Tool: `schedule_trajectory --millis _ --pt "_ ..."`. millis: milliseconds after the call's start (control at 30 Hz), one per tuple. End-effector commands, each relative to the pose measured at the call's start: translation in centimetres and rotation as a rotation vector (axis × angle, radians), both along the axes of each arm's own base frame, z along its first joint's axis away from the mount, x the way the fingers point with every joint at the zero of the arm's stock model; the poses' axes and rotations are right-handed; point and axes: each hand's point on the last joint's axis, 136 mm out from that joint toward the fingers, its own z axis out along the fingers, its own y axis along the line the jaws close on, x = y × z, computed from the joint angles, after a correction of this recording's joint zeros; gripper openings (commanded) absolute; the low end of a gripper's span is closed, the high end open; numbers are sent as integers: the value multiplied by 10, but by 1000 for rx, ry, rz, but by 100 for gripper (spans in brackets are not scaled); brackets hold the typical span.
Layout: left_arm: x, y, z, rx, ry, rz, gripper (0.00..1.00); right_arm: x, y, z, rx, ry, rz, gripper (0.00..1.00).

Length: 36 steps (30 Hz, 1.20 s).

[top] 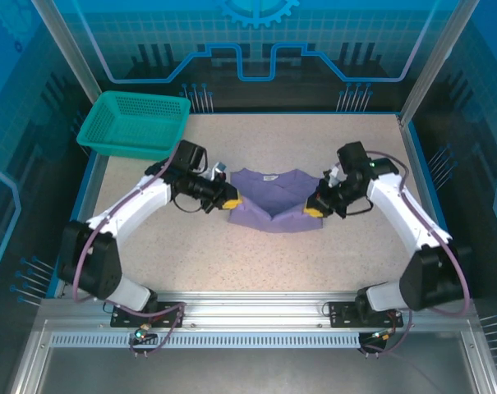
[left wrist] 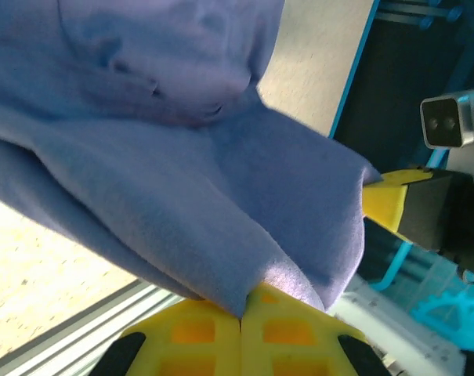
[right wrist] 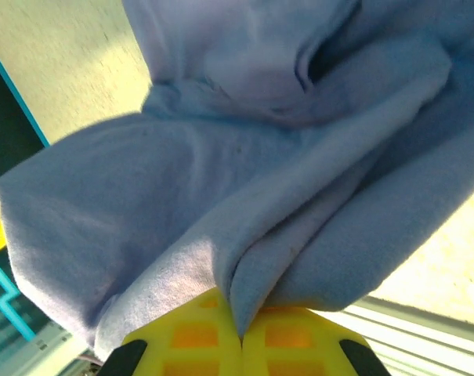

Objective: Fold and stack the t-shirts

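The left fingers are clenched on one edge of the t-shirt. The right fingers grip its opposite edge.

The lavender t-shirt lies partly folded mid-bench. Its collar, with a white label, faces the far edge. The near hem dips into a V, and both side edges are bunched.

— What sits at ten o'clock?
— A teal plastic mesh basket, on the speckled beige table's corner.
— And at six o'clock?
— A slotted aluminium rail, edge to edge.
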Motion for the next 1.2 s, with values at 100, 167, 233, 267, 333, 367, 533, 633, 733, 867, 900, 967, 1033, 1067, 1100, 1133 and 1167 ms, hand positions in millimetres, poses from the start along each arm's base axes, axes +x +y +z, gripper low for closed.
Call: schedule_trajectory --millis 100,167,233,267,333,367,533,633,733,867,900,967,1033,1067,1100,1133,1167 --pt "67 -1 -4 -58 100 88 0 62 -8 -1 28 66 -87 0" --pt "89 2 -11 -40 104 107 0 79 -10 -12 15 120 -104 0" --pt "113 7 -27 -19 135 136 0 101 -10 -28 23 173 -120 0" --pt "122 11 -35 -10 150 156 0 110 -11 -36 23 193 -131 0" --pt "144 25 -53 23 179 225 10 133 -14 -54 37 235 -170 0" --pt "154 31 -61 27 189 256 13 144 -14 -62 51 244 -184 0" --pt "195 50 -94 40 244 359 37 190 -26 -106 41 335 -260 27" --pt "214 59 -92 57 217 396 51 204 -43 -116 29 365 -339 30" --pt "231 62 -65 52 119 399 59 205 -61 -108 -1 344 -402 51" --pt "231 55 -24 67 -11 343 61 195 -81 -68 -61 217 -448 50" --pt "226 49 -16 76 -41 311 59 189 -82 -60 -75 179 -453 50" --pt "209 32 -4 98 -87 228 56 179 -74 -46 -77 100 -435 47" --pt "184 7 -4 129 -109 113 48 166 -54 -40 -43 52 -378 41" --pt "171 -5 -8 142 -104 64 44 160 -44 -41 -29 43 -347 36" --pt "156 -20 -14 143 -94 6 41 151 -31 -45 -16 45 -305 31" --pt "141 -34 -22 145 -77 -44 39 142 -18 -50 -7 51 -266 28" --pt "129 -44 -31 155 -63 -84 36 135 -9 -56 -1 62 -239 25"
